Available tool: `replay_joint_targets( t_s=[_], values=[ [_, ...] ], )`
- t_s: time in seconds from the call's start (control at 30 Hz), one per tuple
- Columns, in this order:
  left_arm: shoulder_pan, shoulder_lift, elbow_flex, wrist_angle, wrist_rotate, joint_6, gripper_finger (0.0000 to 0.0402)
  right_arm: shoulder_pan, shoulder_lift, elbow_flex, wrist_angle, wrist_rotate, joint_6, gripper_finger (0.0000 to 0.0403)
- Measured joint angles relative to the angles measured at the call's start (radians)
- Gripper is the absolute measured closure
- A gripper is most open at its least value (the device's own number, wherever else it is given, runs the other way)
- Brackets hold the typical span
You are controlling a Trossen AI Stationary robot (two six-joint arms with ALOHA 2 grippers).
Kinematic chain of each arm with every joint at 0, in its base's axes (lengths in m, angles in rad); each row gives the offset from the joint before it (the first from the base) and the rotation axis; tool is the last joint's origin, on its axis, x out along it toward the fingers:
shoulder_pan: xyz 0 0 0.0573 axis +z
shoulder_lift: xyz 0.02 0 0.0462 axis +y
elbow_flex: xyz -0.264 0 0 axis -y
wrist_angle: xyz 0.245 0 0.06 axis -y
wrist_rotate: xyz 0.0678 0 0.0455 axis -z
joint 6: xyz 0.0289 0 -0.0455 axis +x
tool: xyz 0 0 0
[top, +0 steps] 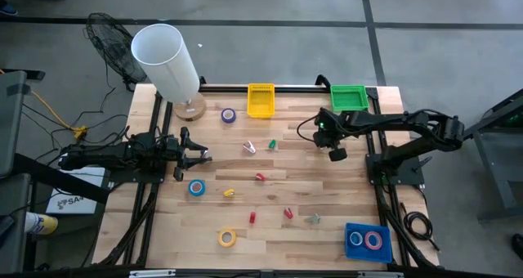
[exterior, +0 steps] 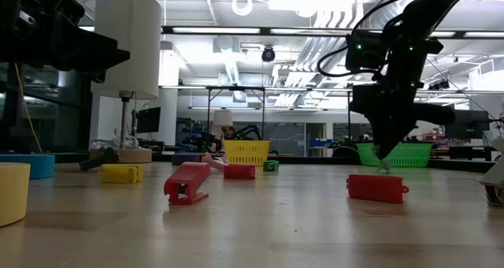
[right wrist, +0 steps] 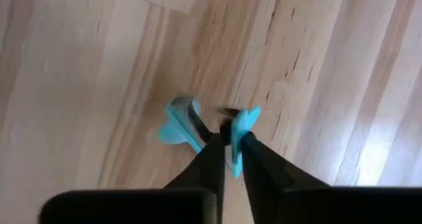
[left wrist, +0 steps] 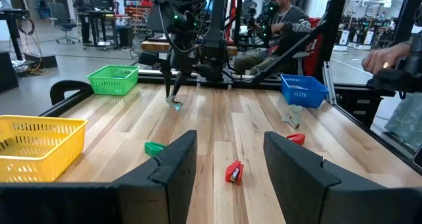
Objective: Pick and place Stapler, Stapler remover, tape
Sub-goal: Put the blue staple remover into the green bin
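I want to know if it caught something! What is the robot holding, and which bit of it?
The right claw is shut on a light blue staple remover, pinching it at the middle, between its two wings. The left claw is open and holds nothing.

Pale wooden table (top: 327, 204), smooth planks with a satin sheen; yellow basket (top: 261, 100) and green basket (top: 349, 96) of perforated plastic.

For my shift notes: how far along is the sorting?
Done: two tape rolls lie in the blue basket. In hand: the right hand is shut on a light-blue staple remover. Left: purple tape, blue tape, yellow tape and small staplers on the table; left hand waits open.
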Motion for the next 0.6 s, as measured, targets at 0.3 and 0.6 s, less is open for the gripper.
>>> replay_joint_targets(
  t_s=[0.3, 0.6],
  values=[
    [0.0, 0.0, 0.0, 0.0, 0.0, 0.0, 0.0227, 0.0, 0.0, 0.0, 0.036, 0.002, 0.054, 0.04],
    [0.0, 0.0, 0.0, 0.0, 0.0, 0.0, 0.0227, 0.0, 0.0, 0.001, 0.04, 0.018, 0.098, 0.0402]
  ],
)
